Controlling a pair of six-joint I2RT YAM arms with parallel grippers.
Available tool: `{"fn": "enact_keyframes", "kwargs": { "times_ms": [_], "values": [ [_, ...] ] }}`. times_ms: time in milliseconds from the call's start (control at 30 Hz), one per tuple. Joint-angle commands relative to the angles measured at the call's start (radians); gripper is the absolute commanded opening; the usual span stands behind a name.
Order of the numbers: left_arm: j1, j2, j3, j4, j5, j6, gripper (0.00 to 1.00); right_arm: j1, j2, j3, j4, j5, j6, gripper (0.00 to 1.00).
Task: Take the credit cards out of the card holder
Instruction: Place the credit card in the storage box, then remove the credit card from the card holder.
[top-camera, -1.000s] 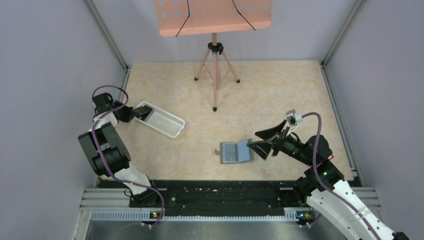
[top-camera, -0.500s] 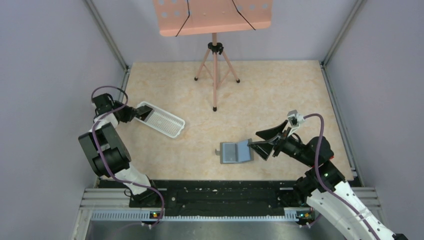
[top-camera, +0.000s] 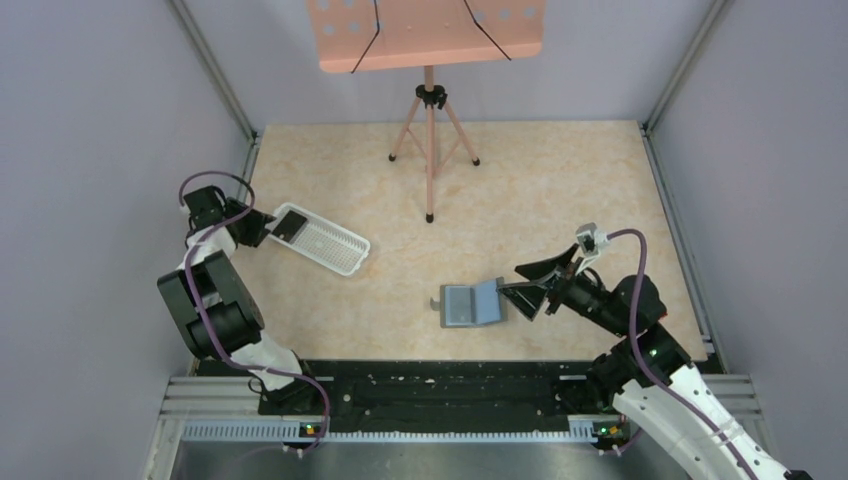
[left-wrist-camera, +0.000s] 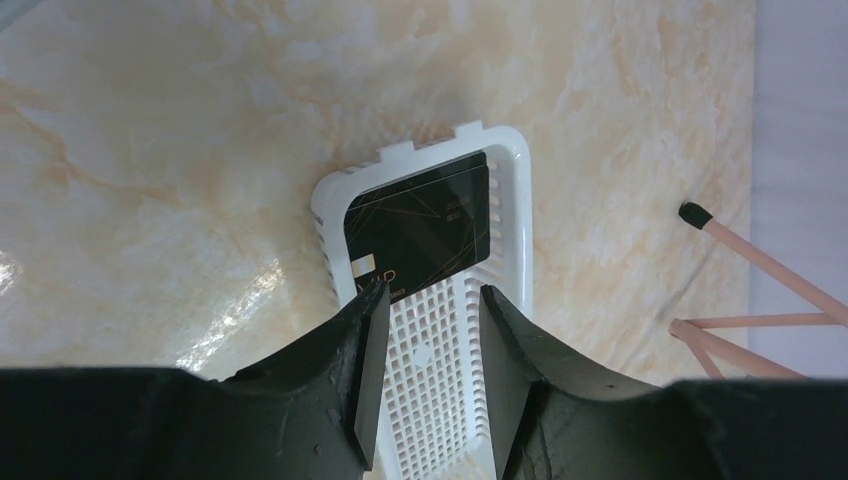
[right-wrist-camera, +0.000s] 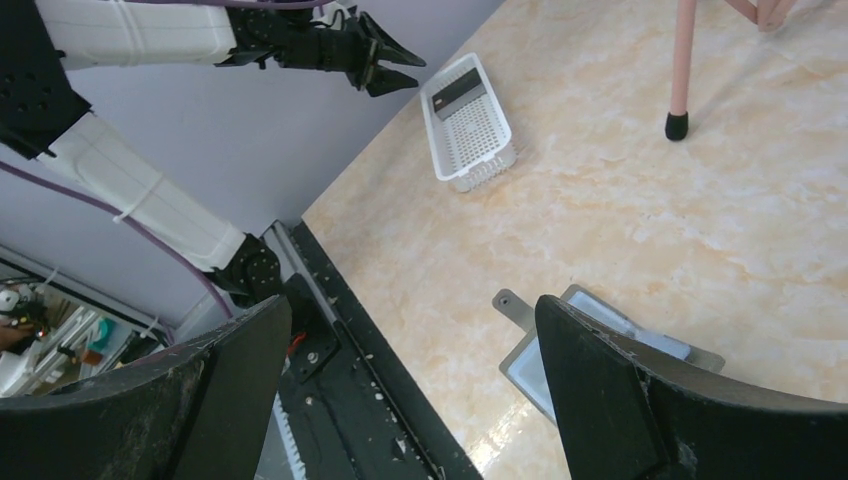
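Right end effector (right-wrist-camera: 412, 300) beside partly hidden card holder (right-wrist-camera: 592, 328)

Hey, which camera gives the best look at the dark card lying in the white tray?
Left wrist: the dark card lies large in the white tray, gold lines visible. Top external shows only a small dark patch; right wrist, a tiny distant sliver.

I can read nothing for certain. The black card (left-wrist-camera: 420, 228) lying in the white tray (left-wrist-camera: 512, 220) carries small pale print, perhaps a logo, but it is too blurred in my left wrist view.
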Motion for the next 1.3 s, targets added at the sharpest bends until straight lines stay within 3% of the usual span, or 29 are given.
{"fn": "enact_keyframes", "kwargs": {
  "times_ms": [0,233,433,700,900,1000,1267],
  "values": [
    [-0.008,-0.040,0.039,-0.037,-0.036,0.019,0.44,-0.009,0.003,0.022,-0.053,0.071,0.027,0.92],
    [-0.039,-0.108,0.065,-0.117,-0.041,0.028,0.44,-0.009,0.099,0.087,-0.186,0.117,0.021,0.90],
    [-0.143,-0.247,-0.001,-0.163,-0.028,0.057,0.43,-0.008,0.175,0.084,-0.186,0.120,0.044,0.81],
    [-0.483,-0.519,-0.145,-0.150,0.013,0.050,0.43,-0.007,0.256,0.064,-0.180,0.126,0.123,0.61],
    [-0.713,-0.695,-0.287,-0.143,0.016,0.027,0.44,0.007,0.323,0.017,-0.055,0.116,0.229,0.53],
    [-0.787,-0.751,-0.379,-0.117,0.033,-0.013,0.45,0.066,0.393,0.027,-0.021,0.173,0.242,0.53],
    [-0.946,-0.829,-0.582,-0.010,0.013,-0.138,0.47,0.257,0.704,0.092,0.054,0.397,0.249,0.64]
  ]
}}
